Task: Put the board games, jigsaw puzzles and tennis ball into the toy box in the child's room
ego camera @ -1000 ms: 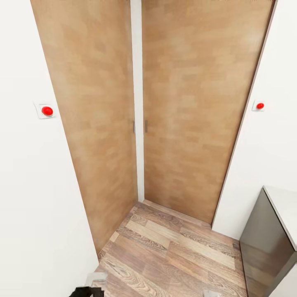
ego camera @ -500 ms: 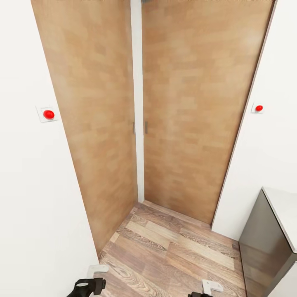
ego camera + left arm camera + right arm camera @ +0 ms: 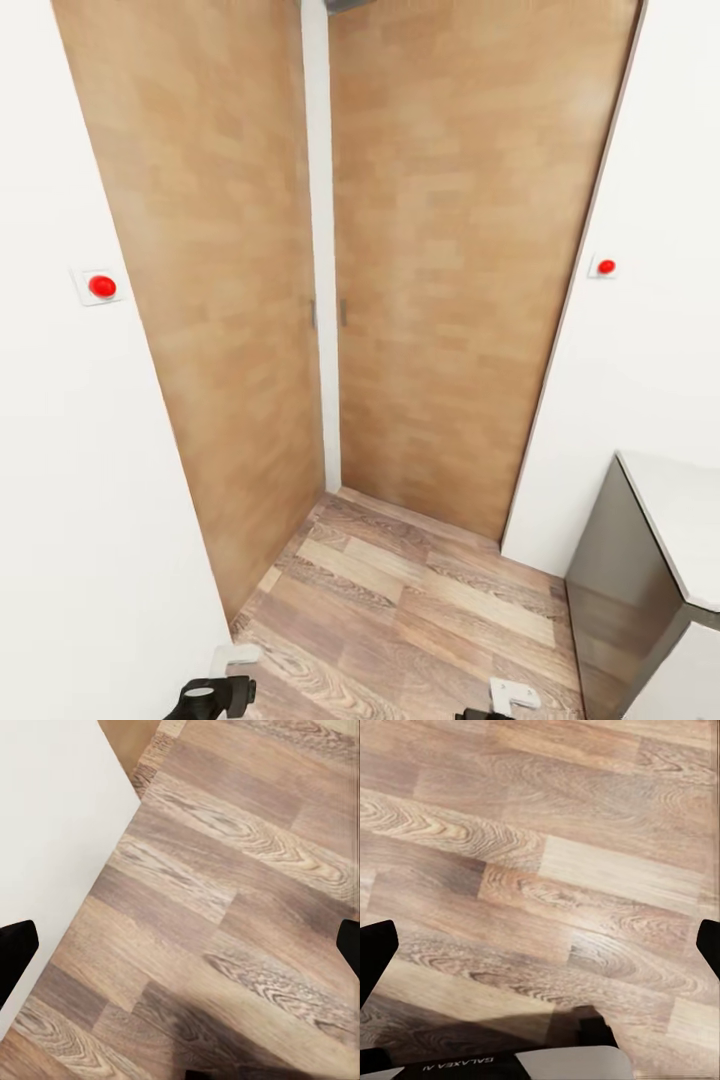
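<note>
The robot faces two wooden doors (image 3: 440,280) shut in a corner, one on the left and one on the right. Two red buttons (image 3: 101,286) sit on the white walls, one each side. A grey cabinet (image 3: 625,570) stands near on the right. The left gripper (image 3: 180,945) is spread wide with nothing in it, and so is the right gripper (image 3: 540,945). No toys or toy box here. If it rolls on, it could bump the doors or that cabinet.

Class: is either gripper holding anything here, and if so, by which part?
Nothing is held. Both the left gripper and right gripper are open over bare floor.
</note>
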Robot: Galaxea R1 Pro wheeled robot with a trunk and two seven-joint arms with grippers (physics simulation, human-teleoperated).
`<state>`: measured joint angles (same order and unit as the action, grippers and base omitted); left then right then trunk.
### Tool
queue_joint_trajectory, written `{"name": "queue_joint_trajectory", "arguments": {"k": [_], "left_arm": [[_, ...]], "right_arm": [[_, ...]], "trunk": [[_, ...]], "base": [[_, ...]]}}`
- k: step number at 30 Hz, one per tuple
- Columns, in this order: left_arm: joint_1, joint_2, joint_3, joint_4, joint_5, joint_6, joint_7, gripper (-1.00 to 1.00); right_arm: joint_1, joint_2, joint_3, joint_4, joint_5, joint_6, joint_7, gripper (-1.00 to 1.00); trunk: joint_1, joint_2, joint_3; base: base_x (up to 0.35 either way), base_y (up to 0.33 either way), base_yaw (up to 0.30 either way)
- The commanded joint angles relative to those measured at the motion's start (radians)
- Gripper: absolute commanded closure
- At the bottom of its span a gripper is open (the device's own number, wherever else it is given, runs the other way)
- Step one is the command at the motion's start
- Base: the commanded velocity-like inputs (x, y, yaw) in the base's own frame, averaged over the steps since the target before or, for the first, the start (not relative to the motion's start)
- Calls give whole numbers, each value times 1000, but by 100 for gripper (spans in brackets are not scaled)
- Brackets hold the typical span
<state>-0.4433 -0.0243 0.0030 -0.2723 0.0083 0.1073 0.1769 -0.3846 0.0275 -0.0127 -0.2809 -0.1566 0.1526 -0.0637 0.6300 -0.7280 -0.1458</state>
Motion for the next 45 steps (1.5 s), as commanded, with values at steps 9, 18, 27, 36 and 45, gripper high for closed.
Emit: {"name": "queue_joint_trajectory", "arguments": {"k": [9, 18, 27, 36, 45], "left_arm": [[0, 2, 0, -1, 1, 6, 3, -100], [0, 3, 0, -1, 1, 6, 3, -100], [2, 1, -1, 0, 0, 6, 3, -100], [2, 0, -1, 0, -1, 6, 3, -100], [2, 1, -1, -1, -2, 5, 3, -100]], "right_arm": [[0, 3, 0, 5, -8, 3, -4, -100], [0, 3, 0, 6, -8, 3, -4, -100], [0, 3, 0, 6, -9, 4, -4, -100], [0, 3, -1, 7, -9, 4, -5, -100], [0, 3, -1, 8, -9, 5, -7, -100]], "trunk": [[-34, 62, 27], [-69, 125, 55], [-103, 188, 83], [-138, 251, 111], [-172, 314, 139]], "base": [[0, 0, -271], [0, 0, -278], [0, 0, -279], [0, 0, -279], [0, 0, -279]]}}
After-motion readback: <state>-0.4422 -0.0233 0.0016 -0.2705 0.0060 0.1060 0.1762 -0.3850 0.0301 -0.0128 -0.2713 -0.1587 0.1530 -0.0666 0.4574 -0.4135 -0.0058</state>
